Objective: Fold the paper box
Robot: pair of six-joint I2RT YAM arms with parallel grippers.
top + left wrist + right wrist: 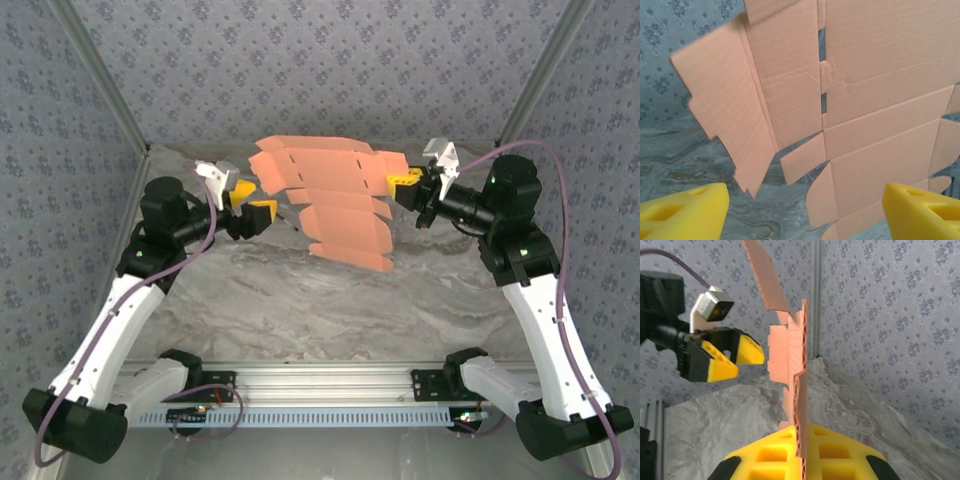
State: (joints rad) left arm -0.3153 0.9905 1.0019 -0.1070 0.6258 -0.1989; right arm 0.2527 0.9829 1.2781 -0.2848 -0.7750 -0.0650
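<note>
The right gripper has its yellow fingers closed on one edge of the paper box, holding the salmon-orange die-cut sheet in the air above the marbled table, between the two arms. The left gripper stands wide, just beside the flaps on the sheet's opposite side, with nothing between its fingers.

With only one edge gripped, the thin cardboard looks free to sag, swing or twist. A push from the left fingers before they close could lever it out of the right gripper's pinch. If those fingers closed on a loose flap rather than a panel, they could crease the sheet off its scored lines or tear it at the slots.

As a container, the box is not yet formed. Its panels and tabs lie nearly in one plane, with one upper flap bent outward. No walls are raised, and it encloses nothing.
</note>
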